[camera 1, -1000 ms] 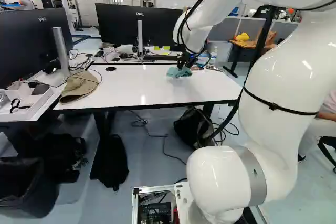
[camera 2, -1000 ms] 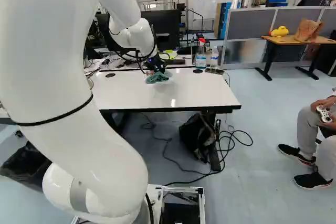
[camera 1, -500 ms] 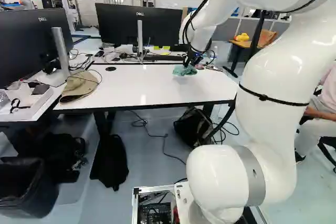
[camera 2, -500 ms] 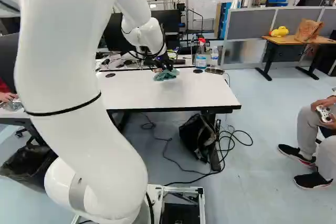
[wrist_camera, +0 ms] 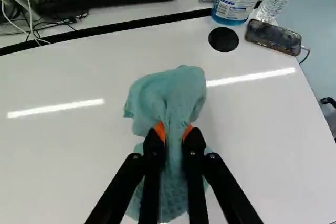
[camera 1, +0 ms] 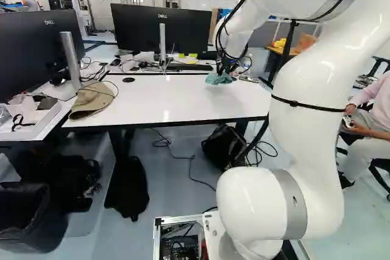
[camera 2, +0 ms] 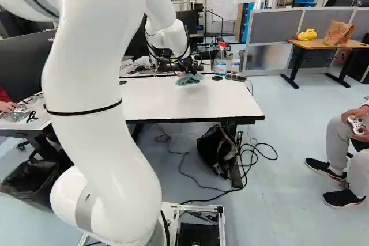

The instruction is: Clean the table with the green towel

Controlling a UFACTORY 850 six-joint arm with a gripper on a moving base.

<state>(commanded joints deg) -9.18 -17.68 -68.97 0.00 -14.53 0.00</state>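
Both fingers (wrist_camera: 153,156) of the gripper (camera 2: 187,67) are closed upon the green towel (wrist_camera: 168,95), orange pads at its two sides, a little apart because the cloth is bunched. This towel is nearer to the robot than the spray bottle (camera 2: 220,64) and left of it, at the white table (camera 2: 202,105) (whether it touches the surface, I cannot tell). The red trigger of the bottle appears in the right base view; the wrist view shows only its lower part, with blue liquid inside. Just beside it are a clear bottle (camera 2: 235,62) and a phone (wrist_camera: 273,36). Only the left base view shows the tan cap (camera 1: 92,100), well to the left of the spray bottle; farther left, what looks like a white tray (camera 1: 47,123) holds a black strap (camera 1: 21,122).
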